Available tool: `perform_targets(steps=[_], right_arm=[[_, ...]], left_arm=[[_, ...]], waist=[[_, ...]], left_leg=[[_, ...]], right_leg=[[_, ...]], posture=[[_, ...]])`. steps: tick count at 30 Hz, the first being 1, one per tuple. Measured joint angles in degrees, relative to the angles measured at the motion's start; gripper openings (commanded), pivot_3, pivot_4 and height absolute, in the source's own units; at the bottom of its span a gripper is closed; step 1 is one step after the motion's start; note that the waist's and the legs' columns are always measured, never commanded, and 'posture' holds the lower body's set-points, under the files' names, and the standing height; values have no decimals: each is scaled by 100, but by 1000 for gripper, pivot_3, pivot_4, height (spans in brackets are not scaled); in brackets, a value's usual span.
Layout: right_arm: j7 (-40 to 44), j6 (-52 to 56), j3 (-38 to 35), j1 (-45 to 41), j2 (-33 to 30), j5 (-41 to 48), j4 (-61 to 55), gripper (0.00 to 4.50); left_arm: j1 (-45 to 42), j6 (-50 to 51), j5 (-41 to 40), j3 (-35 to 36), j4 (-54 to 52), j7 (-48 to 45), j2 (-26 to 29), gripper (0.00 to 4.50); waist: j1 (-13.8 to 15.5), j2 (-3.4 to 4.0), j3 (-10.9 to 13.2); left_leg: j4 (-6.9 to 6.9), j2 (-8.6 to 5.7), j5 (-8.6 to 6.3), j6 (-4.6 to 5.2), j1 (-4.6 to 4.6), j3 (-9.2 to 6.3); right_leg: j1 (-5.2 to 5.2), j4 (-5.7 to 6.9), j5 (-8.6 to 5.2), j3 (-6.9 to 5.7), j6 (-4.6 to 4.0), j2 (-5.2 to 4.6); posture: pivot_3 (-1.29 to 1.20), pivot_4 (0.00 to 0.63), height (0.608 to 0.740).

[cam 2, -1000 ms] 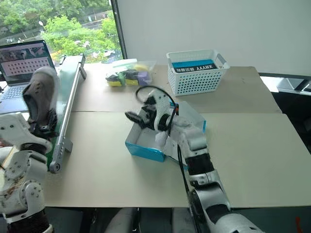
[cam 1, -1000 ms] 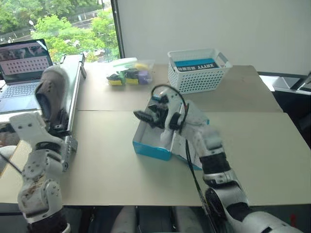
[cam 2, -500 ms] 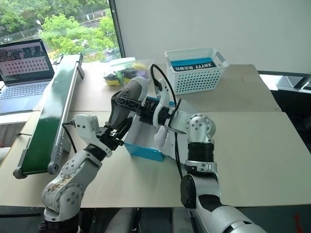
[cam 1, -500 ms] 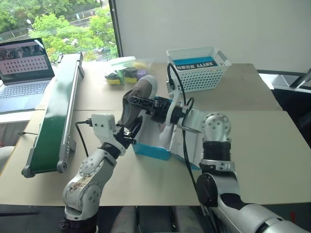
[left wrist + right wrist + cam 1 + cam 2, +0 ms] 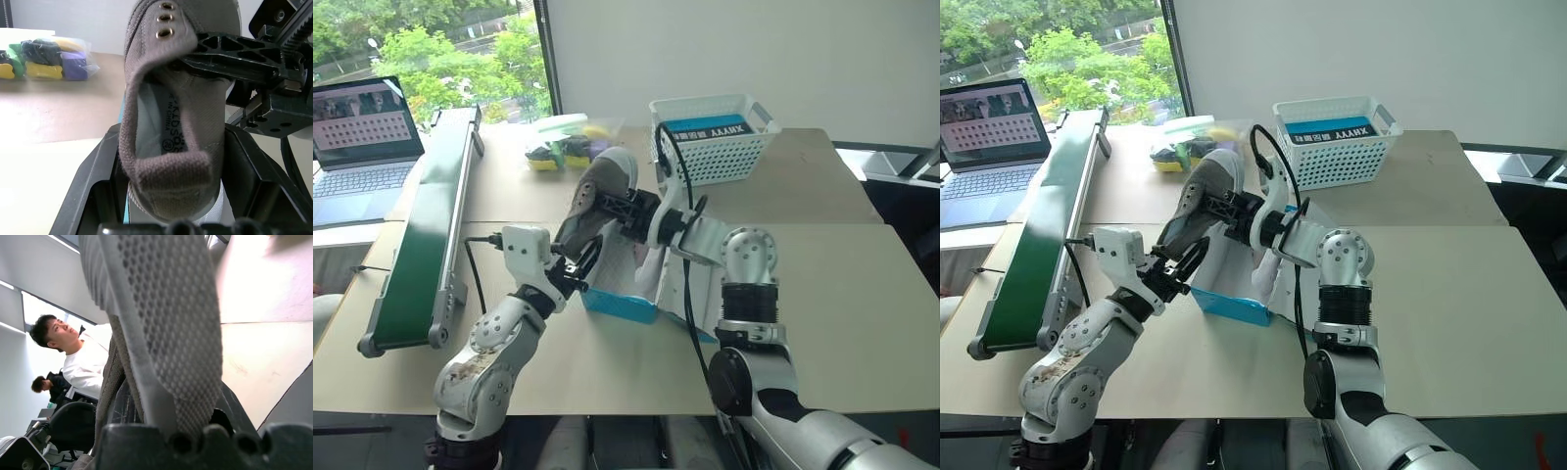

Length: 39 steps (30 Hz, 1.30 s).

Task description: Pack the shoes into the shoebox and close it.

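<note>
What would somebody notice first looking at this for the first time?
Most likely the grey shoe, held up in the air between both arms above the open teal shoebox at mid-table: the left hand grips its heel end while the right hand clamps its middle. Behind them stands a white lattice basket, and a long green conveyor runs along the table's left side.
</note>
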Motion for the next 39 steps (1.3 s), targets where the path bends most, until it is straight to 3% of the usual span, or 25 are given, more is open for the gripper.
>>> perform_targets(steps=[3,12,15,20,24,30,32,39], right_arm=[[-42,-25,-20,0,-1,106,-14,335],[-1363,-1001,-513,-793,-261,-333,774,335],[-2158,-377,-530,-1121,-565,-591,1163,335],[-2688,648,-422,-1017,-425,-852,1418,335],[-2797,1106,-336,-889,-280,-1145,1665,335],[-2424,897,249,-1264,-258,-1756,2423,335],[-2218,715,460,-1380,-264,-1949,2674,1307],[-1771,368,340,-1665,-274,-2096,3055,3674]], left_arm=[[69,-32,229,-101,8,-109,265,4429],[518,-24,321,-243,-113,-858,965,4429],[659,-40,318,-17,-119,-1146,1281,4429],[633,-178,335,71,-72,-1503,1545,4429],[510,-272,328,232,-66,-1784,1798,4429],[459,-277,338,227,-60,-2103,1992,4429],[445,-280,340,218,-58,-2129,1992,4500],[466,-290,415,184,-55,-2139,1961,4500]], waist=[[-5,1,0],[-17,4,2],[-4,4,3],[-11,5,3],[-5,6,3],[-52,7,2],[-70,5,1],[-122,6,2]], left_leg=[[-1,1,0,0,0,0],[-6,2,0,0,2,3],[-10,2,1,0,1,3],[-12,3,1,0,-1,5],[-8,0,1,1,-1,5],[-9,4,1,1,14,6],[-9,4,1,1,27,6],[-11,3,1,1,48,4]], right_leg=[[-1,1,0,0,0,1],[-5,2,0,2,0,1],[-3,-5,0,1,-1,0],[-5,-5,0,2,-1,0],[-2,-6,0,2,-1,-2],[6,-2,0,2,-1,4],[20,-3,0,2,-1,4],[42,-5,-1,2,0,4]], posture=[[0,150,737],[0,150,737],[0,150,737],[0,150,737],[0,150,737],[0,150,737],[0,150,737],[0,150,737]])
